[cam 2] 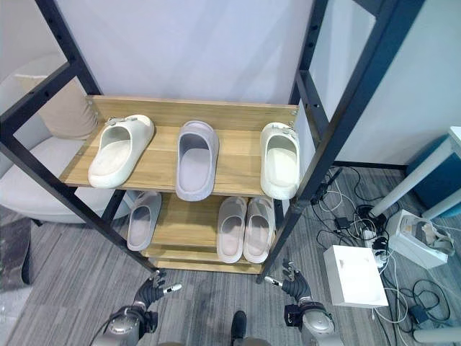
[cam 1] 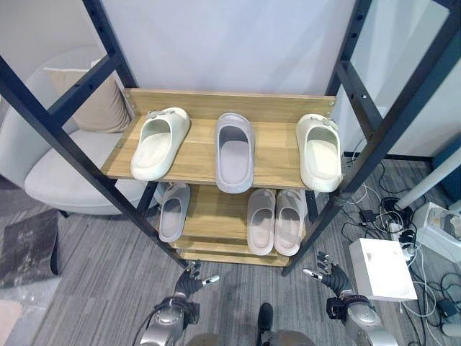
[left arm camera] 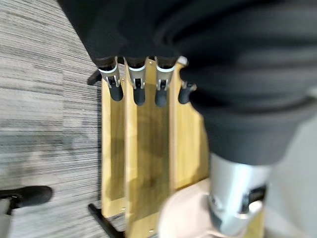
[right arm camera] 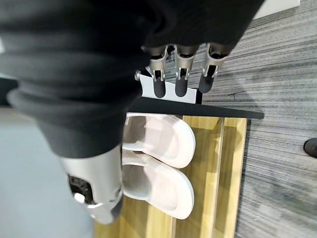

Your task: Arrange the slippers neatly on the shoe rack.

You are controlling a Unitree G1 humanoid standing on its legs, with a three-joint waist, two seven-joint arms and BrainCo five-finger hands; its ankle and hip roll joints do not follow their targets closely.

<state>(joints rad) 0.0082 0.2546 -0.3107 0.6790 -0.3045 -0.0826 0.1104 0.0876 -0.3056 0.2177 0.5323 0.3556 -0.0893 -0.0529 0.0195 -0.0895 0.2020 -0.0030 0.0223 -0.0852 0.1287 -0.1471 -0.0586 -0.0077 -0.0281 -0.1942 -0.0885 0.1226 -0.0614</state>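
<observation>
Slippers (cam 1: pixel 235 152) are lined up on the rack (cam 1: pixel 198 156); left hand (cam 1: pixel 191 282) and right hand (cam 1: pixel 330 274) are held open, empty, at about the lower shelf's height.

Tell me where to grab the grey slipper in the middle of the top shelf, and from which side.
Grip the grey slipper at its heel end, which overhangs the top shelf's front edge toward the robot. Come from the front, fingers over the heel rim, thumb beneath. The cream slippers on both sides make a side approach probably less easy.

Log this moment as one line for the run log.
left hand: open, low, empty | right hand: open, low, empty | top shelf: three slippers | lower shelf: three slippers
</observation>
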